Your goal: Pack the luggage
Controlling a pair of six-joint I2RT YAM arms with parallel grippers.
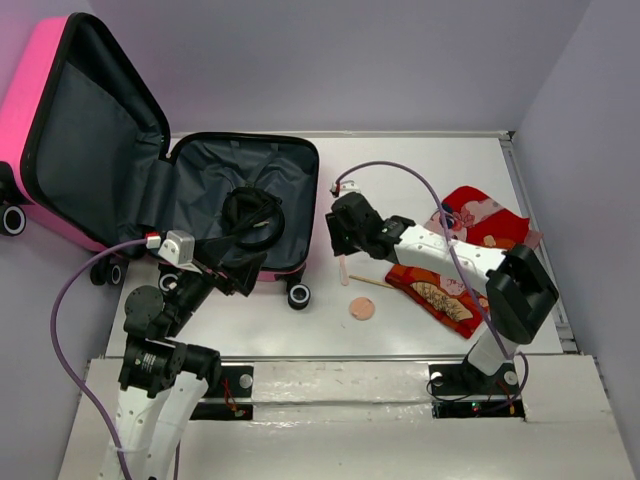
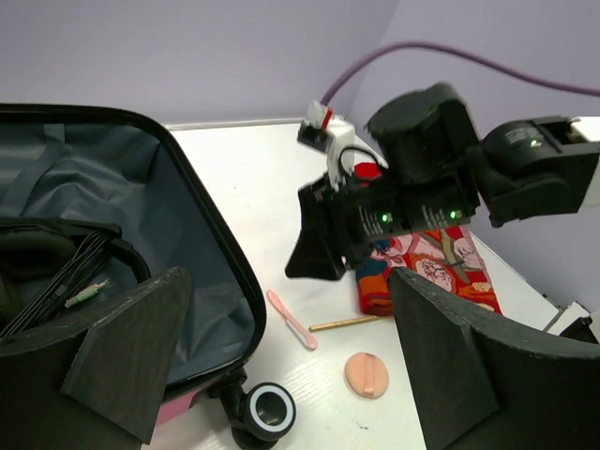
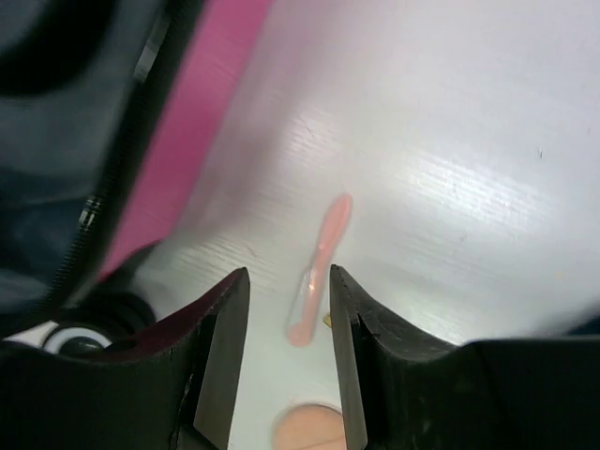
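Note:
The hot-pink luggage (image 1: 40, 120) lies open at the left, its grey lining (image 1: 215, 180) holding black headphones with a cord (image 1: 250, 212). A thin pink stick (image 1: 344, 270) lies on the table beside it and shows in the left wrist view (image 2: 292, 320) and the right wrist view (image 3: 319, 267). My right gripper (image 1: 338, 245) hovers just above the stick, open, its jaws on either side of it (image 3: 289, 309). My left gripper (image 1: 235, 272) is open and empty over the luggage's near edge (image 2: 281, 375).
A round peach pad (image 1: 361, 309) and a thin wooden stick (image 1: 370, 282) lie on the white table (image 1: 420, 170). A red patterned cloth (image 1: 480, 220) and a red folded piece (image 1: 440, 298) lie at the right. The luggage's wheel (image 1: 298, 295) stands near the stick.

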